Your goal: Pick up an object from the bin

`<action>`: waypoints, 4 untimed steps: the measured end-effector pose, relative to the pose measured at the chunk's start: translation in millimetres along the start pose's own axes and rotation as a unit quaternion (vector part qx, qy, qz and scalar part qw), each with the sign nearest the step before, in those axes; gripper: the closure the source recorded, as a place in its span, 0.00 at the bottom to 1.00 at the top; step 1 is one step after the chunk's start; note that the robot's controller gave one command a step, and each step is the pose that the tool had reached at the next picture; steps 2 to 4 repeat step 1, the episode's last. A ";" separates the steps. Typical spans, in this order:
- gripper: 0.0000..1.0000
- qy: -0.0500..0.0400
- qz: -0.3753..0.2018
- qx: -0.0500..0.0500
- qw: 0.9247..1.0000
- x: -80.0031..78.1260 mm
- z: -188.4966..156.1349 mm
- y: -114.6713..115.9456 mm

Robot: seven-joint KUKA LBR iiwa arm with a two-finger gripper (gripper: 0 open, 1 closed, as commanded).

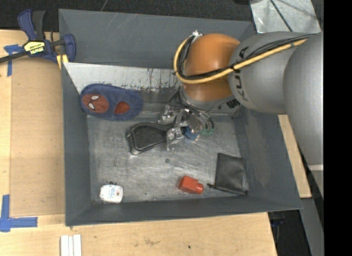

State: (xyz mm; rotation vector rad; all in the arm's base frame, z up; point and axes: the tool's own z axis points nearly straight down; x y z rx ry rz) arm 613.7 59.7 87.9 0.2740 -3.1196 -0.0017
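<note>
The thing nearest the jaws is a dark grey, rounded, fairly flat object [142, 137], something like a computer mouse. It lies on the floor of the bin [75, 161], a little left of the middle. Its right end sits just beside the metal tool at the end of the arm [275, 76], which hangs low over the bin's centre. I cannot tell whether the two touch.

I cannot tell how far the jaws are open, or whether they have hold of anything. The orange cover [212, 62] on the wrist and the clutter of metal parts beneath it block my sight of them. A yellow cable [250, 59] loops round that cover. Just right of the tool I see a small blue bit [191, 134] and a small green bit [208, 132], too small for me to name.

Farther out, a blue Spider-Man slipper [110, 103] with two red face patches lies at the back left, against the rear wall and just above the dark object. Near the front wall is a small red block [191, 184], and close to its right lies a flat black pouch [231, 172]. A small white item with a blue mark [111, 193] lies well apart in the front left corner.
</note>
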 end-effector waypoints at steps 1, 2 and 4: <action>1.00 -0.007 0.019 0.001 1.000 9.8 -183.9 20.5; 1.00 -0.007 0.019 0.001 1.000 9.8 -183.9 20.5; 1.00 -0.007 0.019 0.001 1.000 9.8 -183.9 20.5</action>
